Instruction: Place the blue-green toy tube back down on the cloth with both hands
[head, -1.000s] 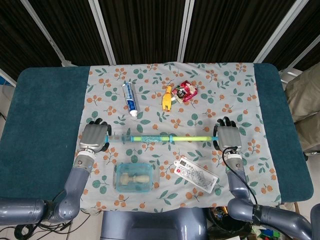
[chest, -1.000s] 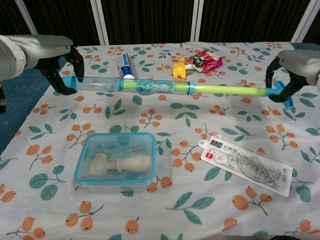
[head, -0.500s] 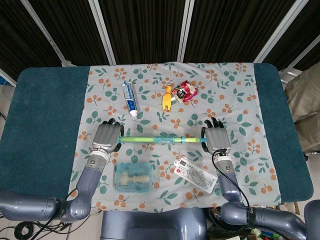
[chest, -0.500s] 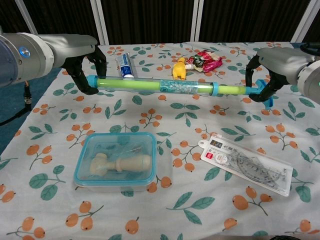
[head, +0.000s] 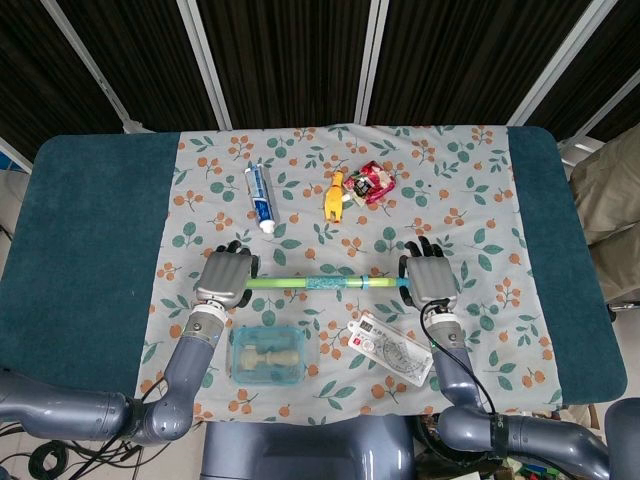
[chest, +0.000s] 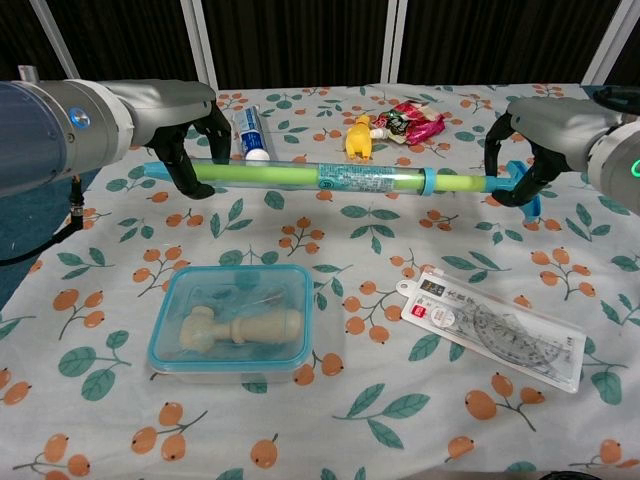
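The blue-green toy tube (chest: 340, 180) (head: 325, 283) hangs level above the floral cloth (chest: 330, 400) (head: 300, 150), running left to right across the middle. My left hand (chest: 185, 125) (head: 226, 277) grips its left end, fingers curled over the clear barrel. My right hand (chest: 535, 135) (head: 430, 275) holds the blue handle at the right end. The green inner rod is pushed far into the barrel, so the tube is short. In the chest view it sits a little off the cloth.
A lidded clear box (chest: 238, 322) lies in front of the tube. A packaged ruler set (chest: 495, 328) lies at front right. Toothpaste (chest: 250, 130), a yellow toy (chest: 360, 135) and a red wrapper (chest: 410, 120) lie behind. Teal table cover (head: 80, 230) flanks the cloth.
Both hands have moved inward toward each other, sliding the green rod into the barrel and shortening the tube. It stays level at about the same height.
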